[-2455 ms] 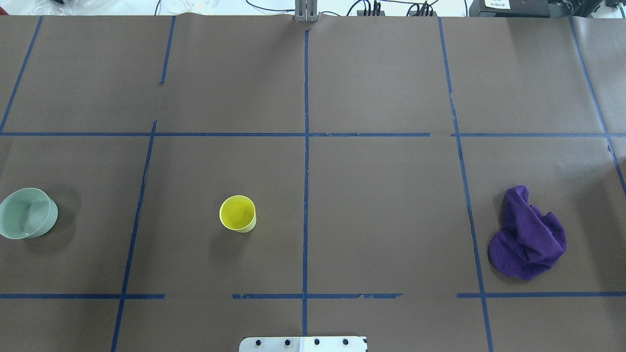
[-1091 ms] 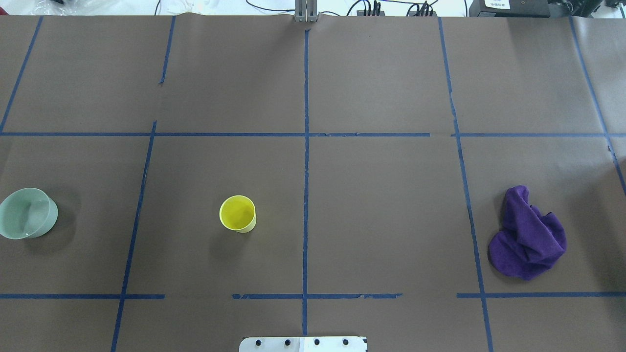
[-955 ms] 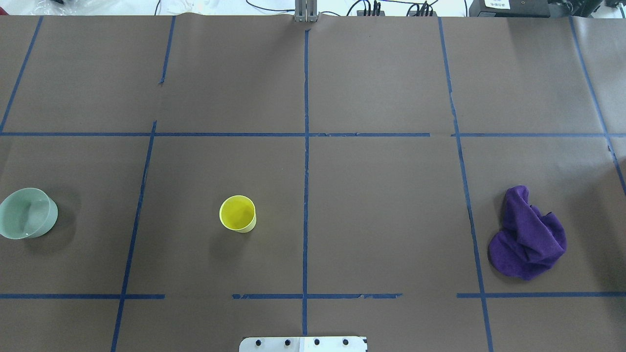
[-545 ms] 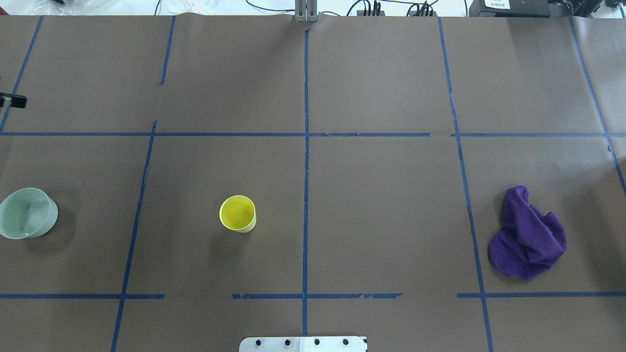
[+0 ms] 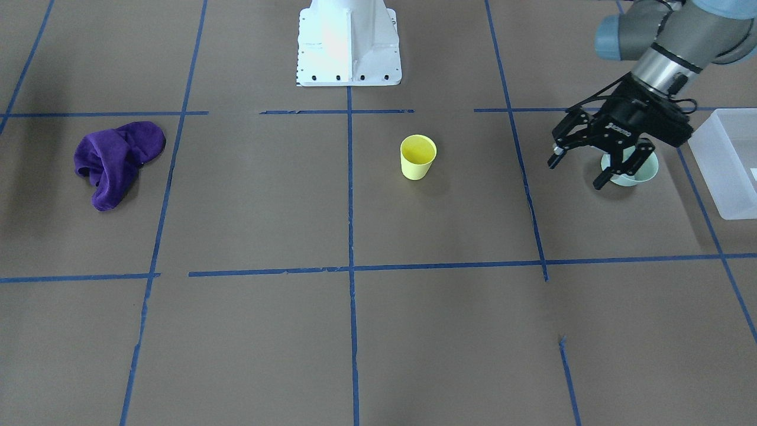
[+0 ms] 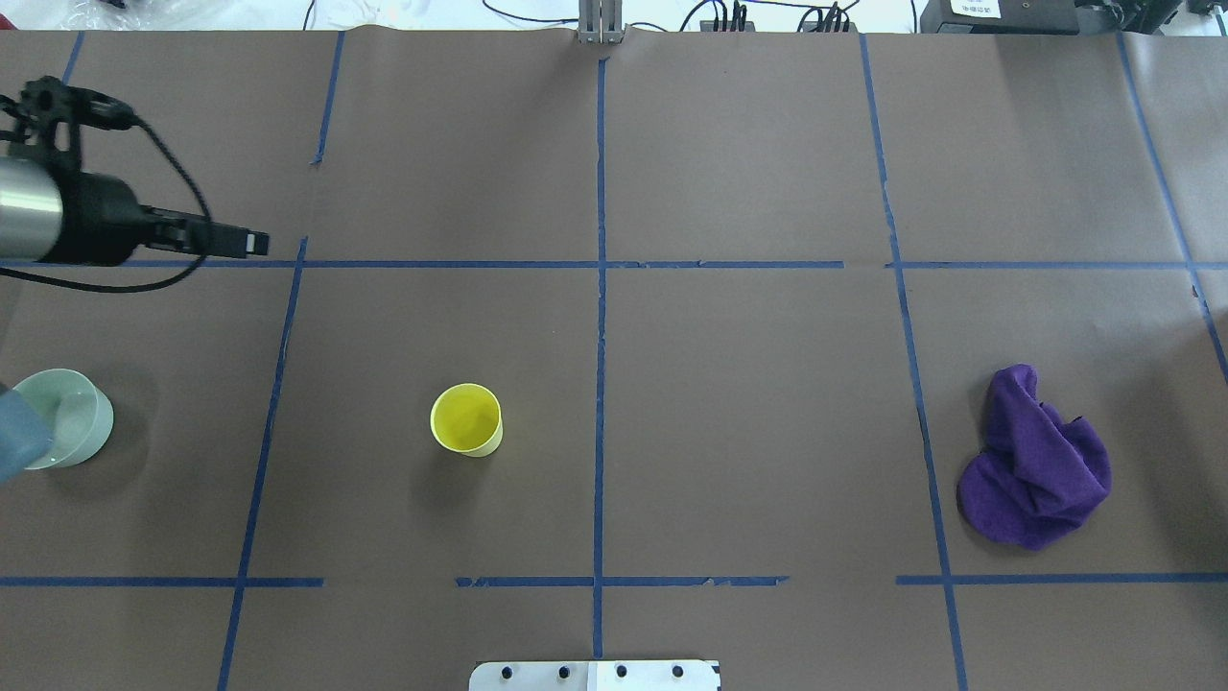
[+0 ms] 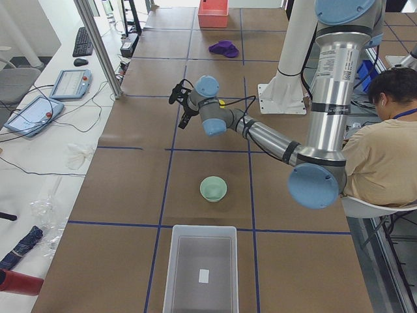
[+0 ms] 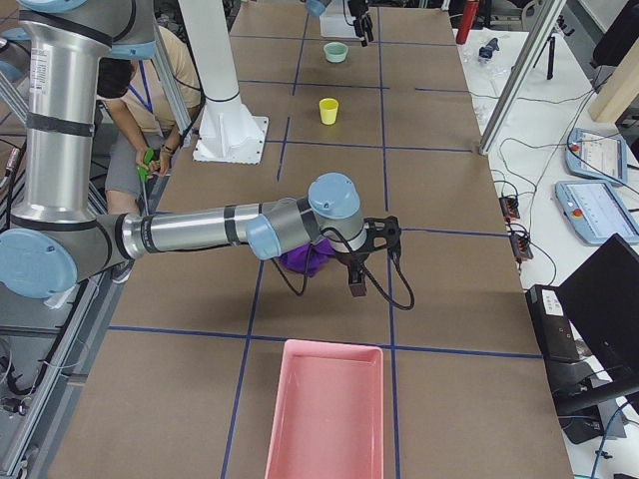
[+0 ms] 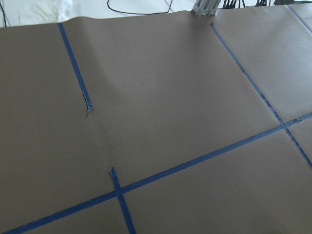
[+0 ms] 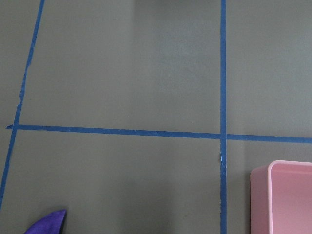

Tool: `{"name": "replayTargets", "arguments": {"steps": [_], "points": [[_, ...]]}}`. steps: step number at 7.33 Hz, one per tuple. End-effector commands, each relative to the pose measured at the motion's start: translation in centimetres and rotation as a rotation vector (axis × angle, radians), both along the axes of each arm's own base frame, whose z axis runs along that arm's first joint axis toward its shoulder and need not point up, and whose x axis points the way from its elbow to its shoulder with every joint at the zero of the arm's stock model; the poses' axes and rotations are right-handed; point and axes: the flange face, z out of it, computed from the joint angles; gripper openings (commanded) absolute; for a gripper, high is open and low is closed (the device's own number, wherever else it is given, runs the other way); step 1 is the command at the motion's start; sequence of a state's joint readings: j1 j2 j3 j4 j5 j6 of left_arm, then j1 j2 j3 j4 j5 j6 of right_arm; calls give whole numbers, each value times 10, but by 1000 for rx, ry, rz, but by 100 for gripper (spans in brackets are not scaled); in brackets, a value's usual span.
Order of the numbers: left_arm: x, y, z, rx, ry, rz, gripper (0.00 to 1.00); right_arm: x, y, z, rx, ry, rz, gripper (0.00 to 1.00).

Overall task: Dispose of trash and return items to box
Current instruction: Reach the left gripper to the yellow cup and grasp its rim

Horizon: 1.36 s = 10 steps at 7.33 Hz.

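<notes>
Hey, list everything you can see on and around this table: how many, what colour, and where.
cup: one, yellow, upright, just left of the table's middle
bowl: one, pale green, upright, near the left end
bin: one, frosted white, left end, beside the bowl
cloth: one, purple, crumpled, right side
tray: one, pink, right end
table: one, brown with a blue tape grid
person: one, tan shirt, seated beside the robot
base: one, white, at the robot's edge
left end effector: one, black, open, raised, apart from the bowl
right end effector: one, black, near the cloth; open
</notes>
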<state>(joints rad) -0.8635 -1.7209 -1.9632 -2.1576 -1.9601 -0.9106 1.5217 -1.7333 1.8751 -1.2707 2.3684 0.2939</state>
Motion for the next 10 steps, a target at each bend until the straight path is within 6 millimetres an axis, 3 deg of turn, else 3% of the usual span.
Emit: {"name": "replayTargets", "arguments": {"steps": [1,2,3,4,5,7,8,9,10], "points": [[85,44,-66,-147,-8,-13,100,0,6,1,83,-5,7,100],[126,77,-63,-253,15,16,100,-2,5,0,86,-5,0,100],[151,96,-59,-305,11,-13,100,-6,5,0,91,-4,-10,100],[174,101,-50,-365,-7,-60,94,-6,5,0,91,-2,-11,100],[193,109,-44,-448,4,-98,74,-6,5,0,91,-2,-11,100],[206,123,-42,-449,-6,-86,72,-6,5,0,91,-1,-11,100],[212,127,-38,-452,-17,-79,62,-6,6,1,89,0,-11,100],[212,125,-37,-449,-18,-99,5,-6,6,1,89,0,-11,100],[213,124,-32,-448,-29,-100,0,-6,6,1,91,2,-12,100]]}}
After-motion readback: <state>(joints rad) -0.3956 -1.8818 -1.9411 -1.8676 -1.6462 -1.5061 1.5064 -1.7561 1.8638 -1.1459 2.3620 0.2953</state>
